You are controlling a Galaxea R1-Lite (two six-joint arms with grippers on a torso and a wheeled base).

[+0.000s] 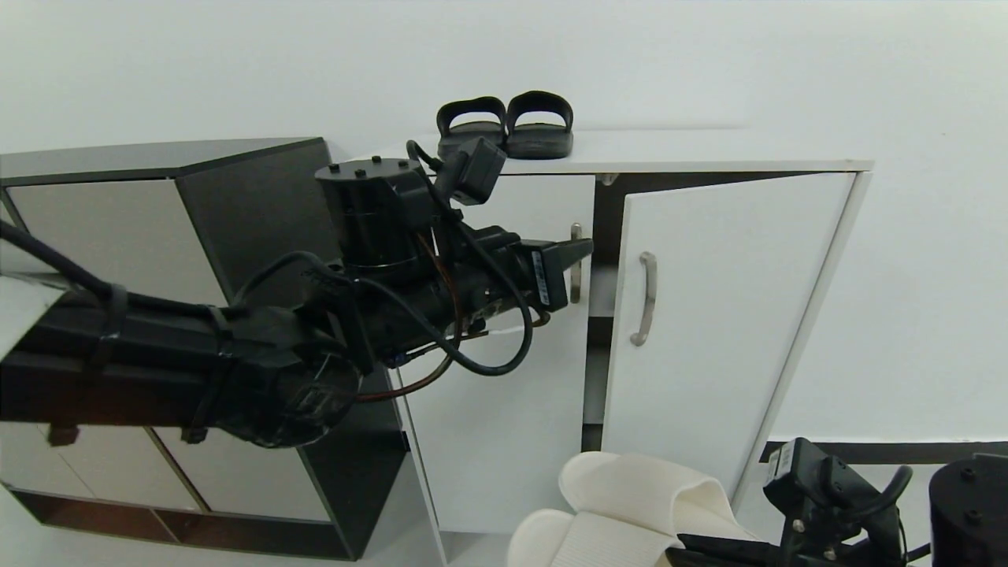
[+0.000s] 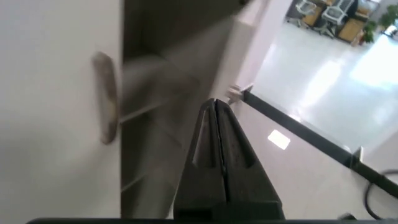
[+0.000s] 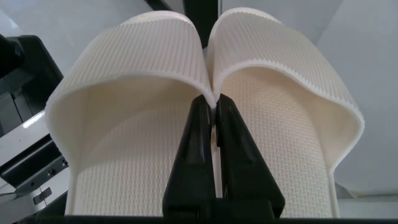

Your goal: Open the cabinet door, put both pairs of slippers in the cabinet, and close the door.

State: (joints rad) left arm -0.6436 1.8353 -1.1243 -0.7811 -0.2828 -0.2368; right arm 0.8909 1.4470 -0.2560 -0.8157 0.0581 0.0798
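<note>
- My left gripper (image 1: 581, 250) has its fingers pressed flat together on nothing. Its tip sits just beside the left door handle (image 1: 576, 276), on the side facing the gap between the doors.
- That handle is an upright bar, and the gripper points level across it, toward the right.
- On the white cabinet (image 1: 709, 157) the right door (image 1: 724, 315) stands ajar, swung out toward me. The left door (image 1: 504, 425) looks shut or close to it. Between them is a dark gap (image 1: 602, 228) with a shelf edge inside.
- My right gripper (image 3: 214, 118) is clamped on the white slippers (image 1: 630, 504). It pinches their two inner edges together, so the pair rides as one bundle.
- The bundle is low and near, in front of the foot of the gap, with its long axis running mostly left to right, across the cabinet's front.
- The black slippers (image 1: 505, 126) lie side by side on the cabinet top, above the left door.
- As I judge it, the opening lies farther and higher than the white pair and looks narrower than the bundle.
- The left arm is much nearer the left door, so widening the gap falls to it before the right arm carries the pair in.
- A dark cabinet (image 1: 236, 205) stands just left of the white one.
</note>
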